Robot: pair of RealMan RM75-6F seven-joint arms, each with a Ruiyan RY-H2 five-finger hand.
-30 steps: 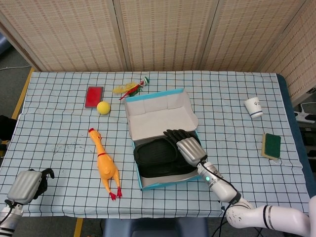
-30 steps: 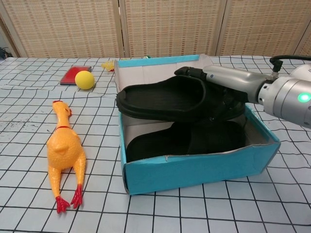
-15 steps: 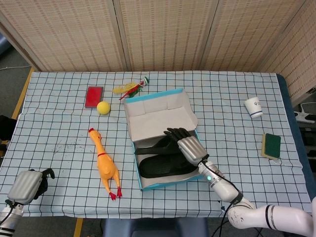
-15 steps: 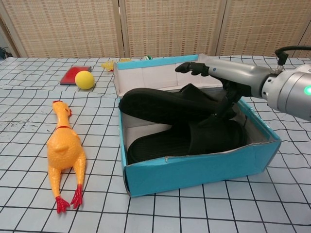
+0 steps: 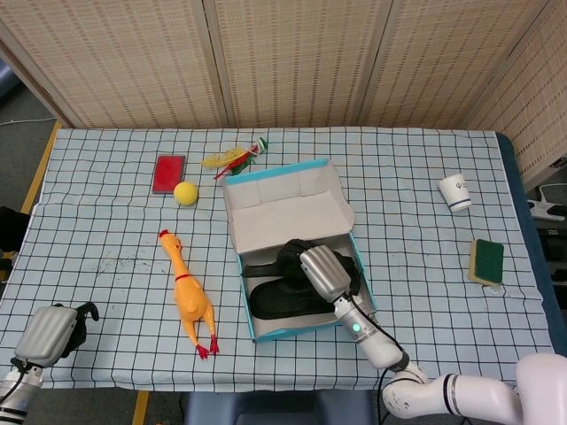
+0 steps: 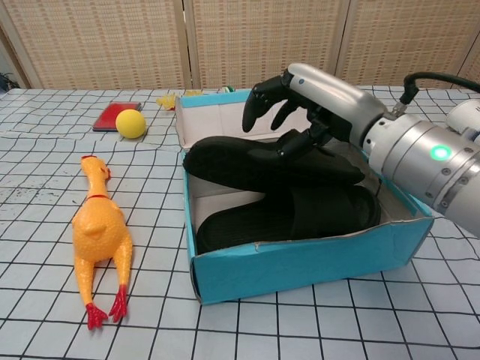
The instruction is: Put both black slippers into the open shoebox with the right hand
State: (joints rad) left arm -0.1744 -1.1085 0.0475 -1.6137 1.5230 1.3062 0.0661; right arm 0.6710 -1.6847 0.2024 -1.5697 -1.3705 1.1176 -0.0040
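**Both slippers in box, right hand above them**

Upper slipper is lying tilted across lower slipper inside the shoebox. Right hand is hovering over them, fingers spread, apparently grasping nothing. Left hand is resting at the desk edge, fingers curled in, empty.

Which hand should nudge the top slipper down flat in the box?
Right. The right hand hovers directly over the top slipper, which lies tilted on the lower one in the shoebox. The left hand sits far off at the table's near corner.
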